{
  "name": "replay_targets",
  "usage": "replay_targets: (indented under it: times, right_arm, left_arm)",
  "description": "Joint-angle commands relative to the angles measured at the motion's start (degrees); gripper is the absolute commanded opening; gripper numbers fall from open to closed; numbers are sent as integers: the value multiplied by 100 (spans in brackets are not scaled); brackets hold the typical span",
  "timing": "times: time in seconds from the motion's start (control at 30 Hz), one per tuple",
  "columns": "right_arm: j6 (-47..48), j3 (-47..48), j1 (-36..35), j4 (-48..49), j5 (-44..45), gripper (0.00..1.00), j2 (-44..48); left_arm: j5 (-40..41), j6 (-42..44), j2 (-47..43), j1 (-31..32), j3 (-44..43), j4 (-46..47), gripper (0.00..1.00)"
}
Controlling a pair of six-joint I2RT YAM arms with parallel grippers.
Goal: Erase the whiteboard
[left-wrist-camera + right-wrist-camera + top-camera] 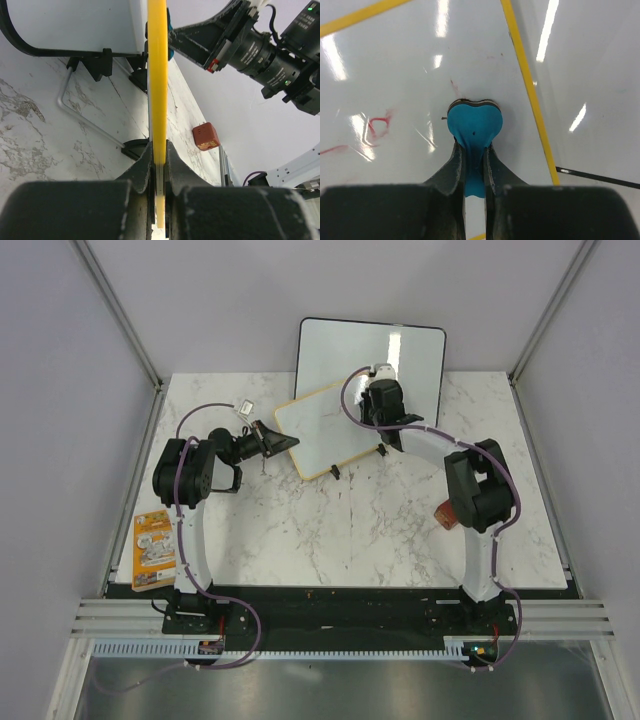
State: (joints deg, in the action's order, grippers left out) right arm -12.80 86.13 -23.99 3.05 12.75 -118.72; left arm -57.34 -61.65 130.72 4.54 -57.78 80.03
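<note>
The small whiteboard [318, 435] with a yellow frame stands tilted on the table, in front of a bigger board. My left gripper [283, 443] is shut on its left frame edge; the left wrist view shows the yellow edge [157, 75] clamped between the fingers [158, 150]. My right gripper [388, 438] is at the board's right part. It is shut on a blue heart-shaped eraser [474, 124] that presses flat on the white surface [410, 60]. Faint red marks [377, 125] lie to the eraser's left, and a small red streak sits just above it.
A larger black-framed white board [405, 345] leans behind the small one. An orange-red block [446, 513] lies by the right arm and shows in the left wrist view [205, 136]. An orange packet [154, 550] lies at the table's front left.
</note>
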Motion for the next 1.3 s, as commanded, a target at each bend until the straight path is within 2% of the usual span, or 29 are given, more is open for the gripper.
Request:
replay_targets:
  times: [0.0,0.1,0.2,0.37,0.63,0.87,1.07,1.17,1.27]
  right_arm:
    - [-135,-834,8,-1079,-90,0,-47]
    - [-65,-993,17,-920,104,0,33]
    - [14,-852,8,-701,-96,0,77]
    - [119,-194,-97,-516,-186,0,-2]
    - [453,536,-563,-455,-309,0,-178]
    - [515,633,-932,-393,-581,0,-468]
    - [559,756,-1564,-401,-669,0,-767]
    - [524,879,-1644,-454,-634,0,-881]
    - [471,845,-1566,-489,-108,0,-838]
  left_arm:
    - [-392,171,121,83,65,1524,2]
    - [-392,171,112,83,65,1524,2]
    - [-392,179,112,83,74,1524,2]
    - [-401,188,112,83,83,1524,2]
    - [-401,206,95,91,91,1524,2]
    - [-409,197,103,91,83,1524,2]
    - [-401,215,94,91,91,1524,2]
    - [-401,206,86,91,100,1524,2]
    - [-401,215,86,91,109,1524,2]
